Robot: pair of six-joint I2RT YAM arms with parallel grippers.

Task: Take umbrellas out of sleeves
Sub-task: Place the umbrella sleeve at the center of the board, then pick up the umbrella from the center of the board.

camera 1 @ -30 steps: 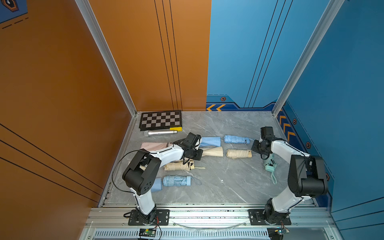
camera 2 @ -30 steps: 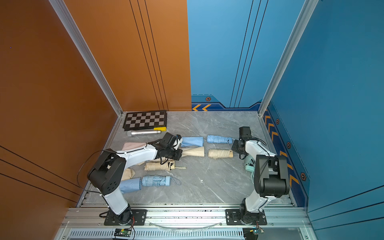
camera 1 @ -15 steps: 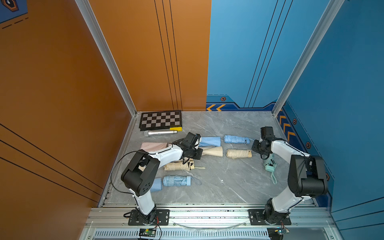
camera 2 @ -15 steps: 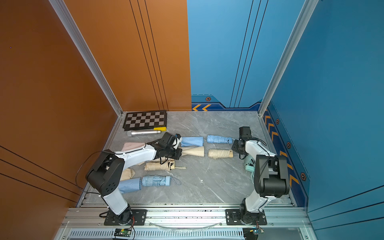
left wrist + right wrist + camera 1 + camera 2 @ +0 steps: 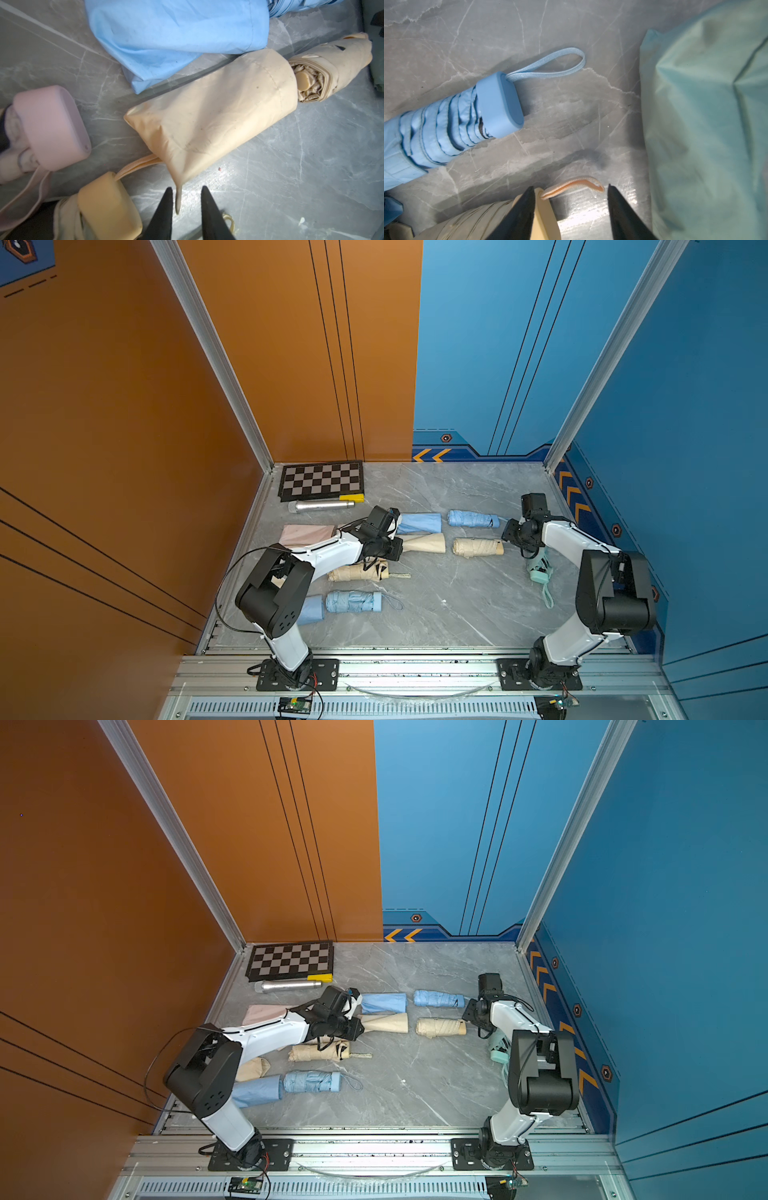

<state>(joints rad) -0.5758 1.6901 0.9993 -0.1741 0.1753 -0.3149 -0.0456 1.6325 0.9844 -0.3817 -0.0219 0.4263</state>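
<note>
Left fingers [image 5: 164, 212] slightly parted round a corner of the cream sleeve [image 5: 207, 124], right fingers [image 5: 519, 214] wide open astride the handle of the cream umbrella [image 5: 467, 224]: lift both clear, snagging nothing.

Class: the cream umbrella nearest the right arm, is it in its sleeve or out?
Out. The cream umbrella lies bare, folds showing, with a gap between it and the limp cream sleeve in both top views.
</note>
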